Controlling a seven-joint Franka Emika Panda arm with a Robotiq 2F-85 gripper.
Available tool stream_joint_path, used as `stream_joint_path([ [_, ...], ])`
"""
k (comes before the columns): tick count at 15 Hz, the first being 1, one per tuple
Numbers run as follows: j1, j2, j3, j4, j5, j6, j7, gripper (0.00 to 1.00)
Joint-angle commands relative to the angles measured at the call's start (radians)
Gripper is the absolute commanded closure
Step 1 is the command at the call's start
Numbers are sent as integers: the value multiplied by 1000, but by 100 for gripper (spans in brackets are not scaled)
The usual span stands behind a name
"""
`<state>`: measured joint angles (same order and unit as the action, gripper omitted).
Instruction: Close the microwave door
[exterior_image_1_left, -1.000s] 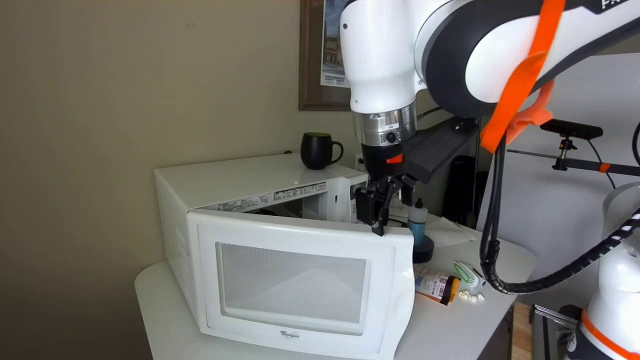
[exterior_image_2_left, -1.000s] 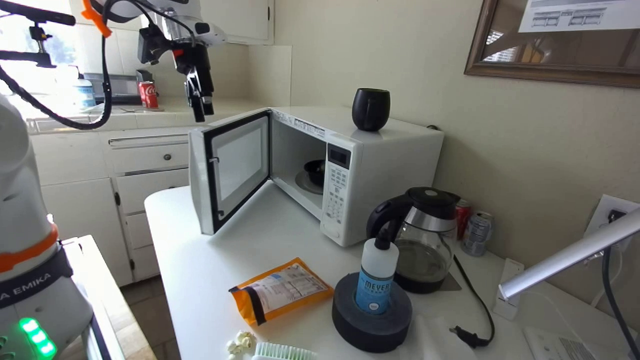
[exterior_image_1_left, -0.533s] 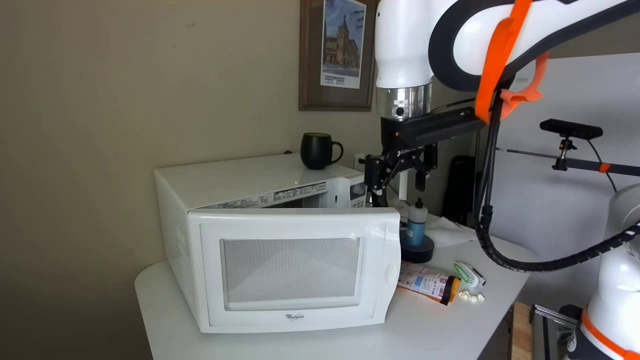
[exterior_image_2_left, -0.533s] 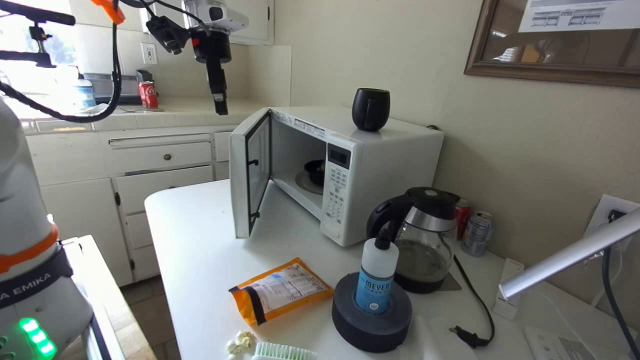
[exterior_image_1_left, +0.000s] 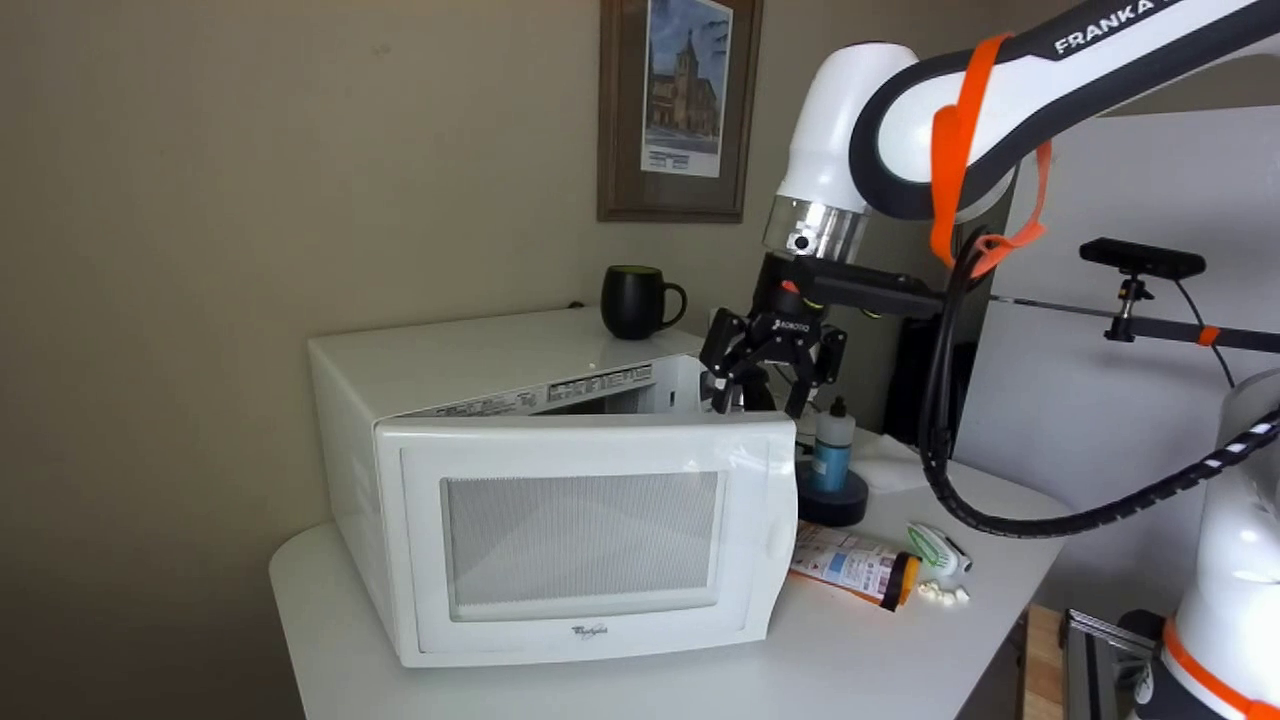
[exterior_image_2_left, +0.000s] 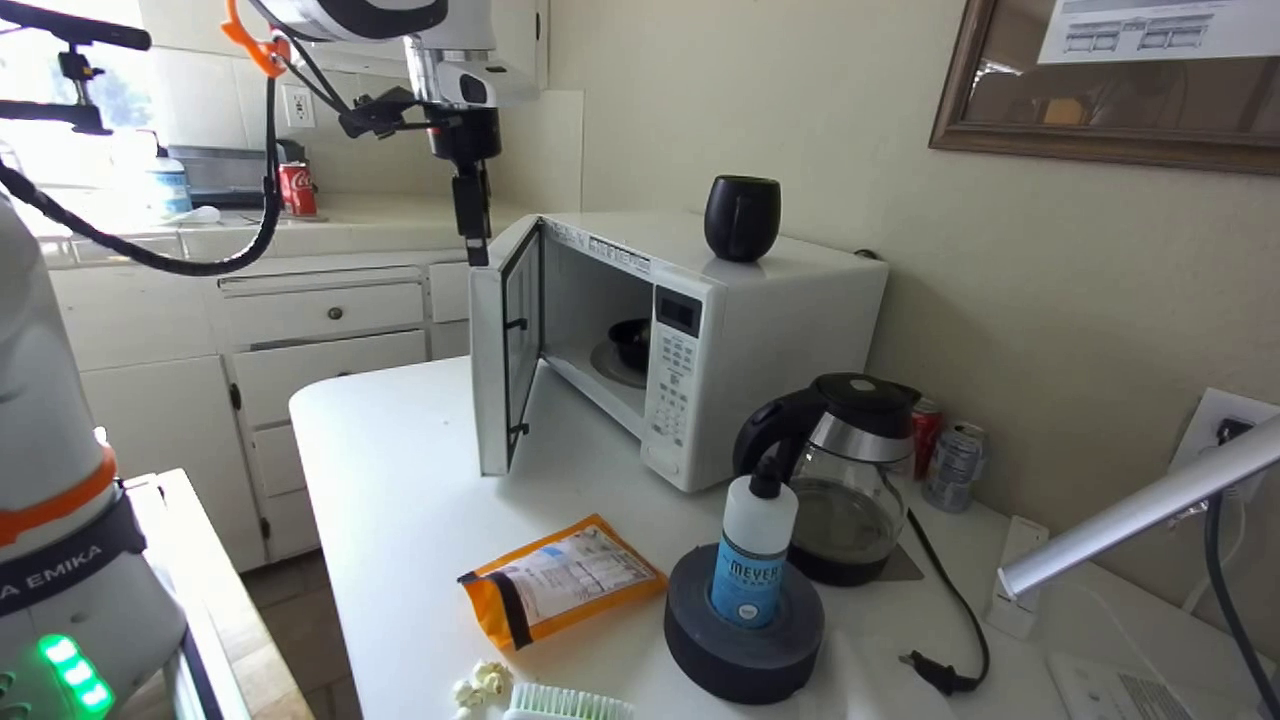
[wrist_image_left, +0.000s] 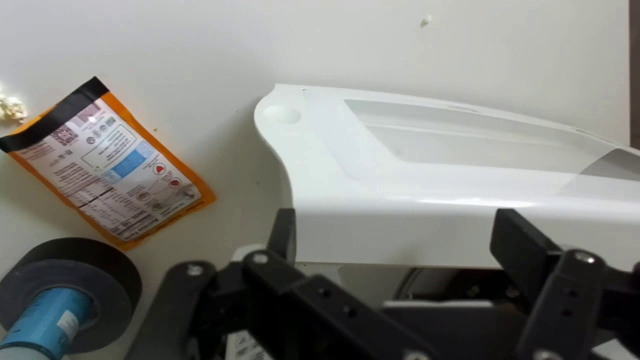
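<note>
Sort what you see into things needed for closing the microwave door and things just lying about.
For the job: microwave door, open; microwave body; end effector, open.
Just lying about: black mug; orange pouch; Meyer bottle; tape roll; kettle; silver can; brush; popcorn.

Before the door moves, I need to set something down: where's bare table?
Outside the door, the table looks bare to its edge except one crumb. Another patch lies between door, microwave and orange bag, but the door's swing likely crosses it. Crowded: the microwave's button side, with jug, bottle and tape roll.
</note>
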<state>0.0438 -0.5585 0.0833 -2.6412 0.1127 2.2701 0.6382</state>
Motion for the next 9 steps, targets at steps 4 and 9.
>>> stream_joint_path([
  [4, 87, -81, 71, -24, 126, -67, -124, 0],
  [9, 77, -37, 154, 11, 115, -131, -54, 0],
])
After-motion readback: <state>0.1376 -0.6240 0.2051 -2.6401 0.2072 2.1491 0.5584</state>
